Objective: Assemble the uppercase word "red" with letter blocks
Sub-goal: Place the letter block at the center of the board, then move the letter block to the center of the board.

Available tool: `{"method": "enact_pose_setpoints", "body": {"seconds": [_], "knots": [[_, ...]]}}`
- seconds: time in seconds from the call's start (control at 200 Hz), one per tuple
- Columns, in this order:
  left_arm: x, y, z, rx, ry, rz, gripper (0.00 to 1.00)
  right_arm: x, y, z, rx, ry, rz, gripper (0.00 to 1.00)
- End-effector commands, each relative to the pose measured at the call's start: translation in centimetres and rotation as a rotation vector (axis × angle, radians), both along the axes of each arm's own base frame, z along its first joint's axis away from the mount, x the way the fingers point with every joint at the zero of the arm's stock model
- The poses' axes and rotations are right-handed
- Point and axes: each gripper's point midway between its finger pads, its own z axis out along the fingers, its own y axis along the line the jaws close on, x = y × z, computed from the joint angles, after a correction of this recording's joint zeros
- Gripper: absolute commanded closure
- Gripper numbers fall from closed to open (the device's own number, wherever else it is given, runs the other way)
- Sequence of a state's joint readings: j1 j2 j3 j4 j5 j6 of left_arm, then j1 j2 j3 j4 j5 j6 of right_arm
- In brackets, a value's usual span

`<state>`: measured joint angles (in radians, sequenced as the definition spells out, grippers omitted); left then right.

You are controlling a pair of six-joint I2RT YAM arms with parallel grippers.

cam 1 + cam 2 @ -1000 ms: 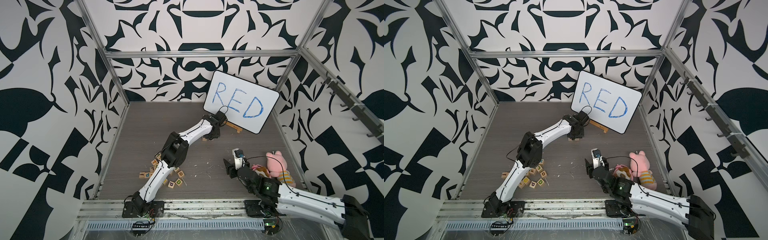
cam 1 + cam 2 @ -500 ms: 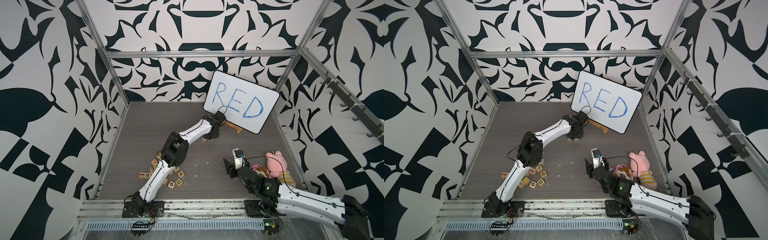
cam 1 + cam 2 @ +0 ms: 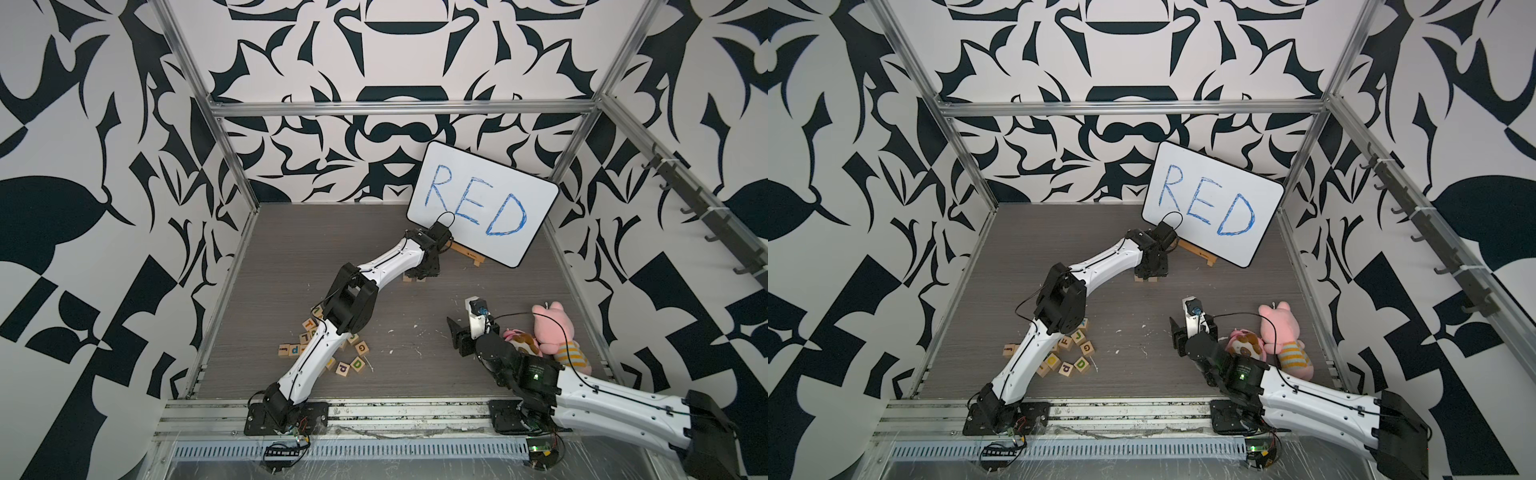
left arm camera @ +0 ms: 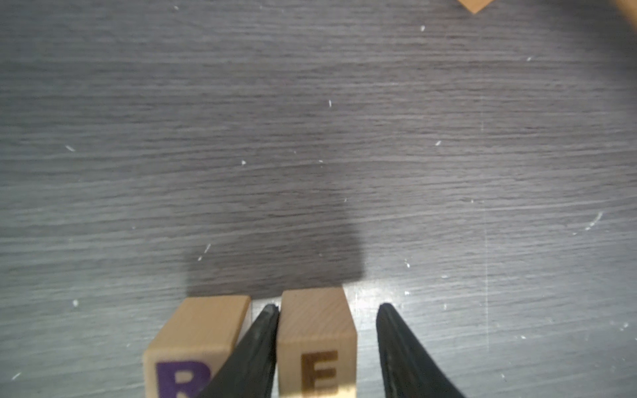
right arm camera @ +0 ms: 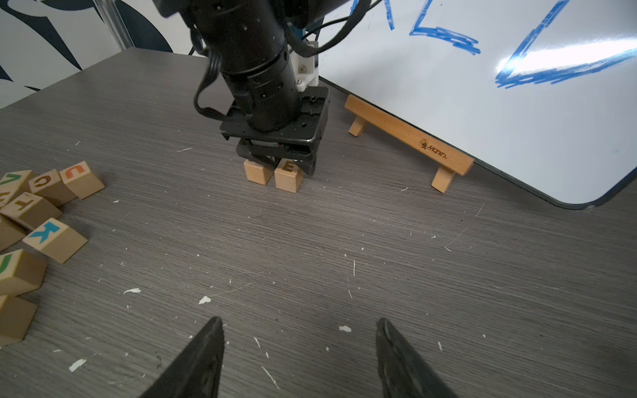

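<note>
Both top views hide the pair under my left arm; the wrist camera shows the R block (image 4: 203,327) beside the E block (image 4: 315,324), before the whiteboard (image 3: 482,203). The left claw (image 4: 327,306) straddles the E block, slightly spread, one finger (image 4: 258,344) touching it. The right claw (image 5: 298,322) hangs spread, holding nothing.

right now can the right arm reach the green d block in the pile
Probably yes: the green D block sits at the edge of the pile facing the open right end effector, bare table between; the left arm passes beside it.
</note>
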<state>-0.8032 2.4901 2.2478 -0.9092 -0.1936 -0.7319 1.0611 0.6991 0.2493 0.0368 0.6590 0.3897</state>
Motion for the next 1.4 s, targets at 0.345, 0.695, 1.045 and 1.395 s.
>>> {"method": "enact_pose_setpoints", "body": {"seconds": [0.345, 0.695, 1.045, 1.395], "knots": [[-1.2, 4.7, 10.9, 0.012, -0.185, 0.023, 0.47, 0.2, 0.3, 0.7, 0.028, -0.023, 0.001, 0.32], [-7.9, 13.8, 13.4, 0.040, -0.258, 0.092, 0.46, 0.2, 1.5, 1.3, 0.031, -0.007, 0.040, 0.32], [-14.3, 22.2, 13.1, -0.033, -0.336, 0.246, 0.28, 0.7, 5.2, 2.0, 0.057, -0.023, 0.147, 0.31], [-18.9, 27.8, 11.2, -0.137, -0.372, 0.405, 0.16, 0.1, 11.3, 1.7, 0.051, 0.050, 0.364, 0.31]]}}
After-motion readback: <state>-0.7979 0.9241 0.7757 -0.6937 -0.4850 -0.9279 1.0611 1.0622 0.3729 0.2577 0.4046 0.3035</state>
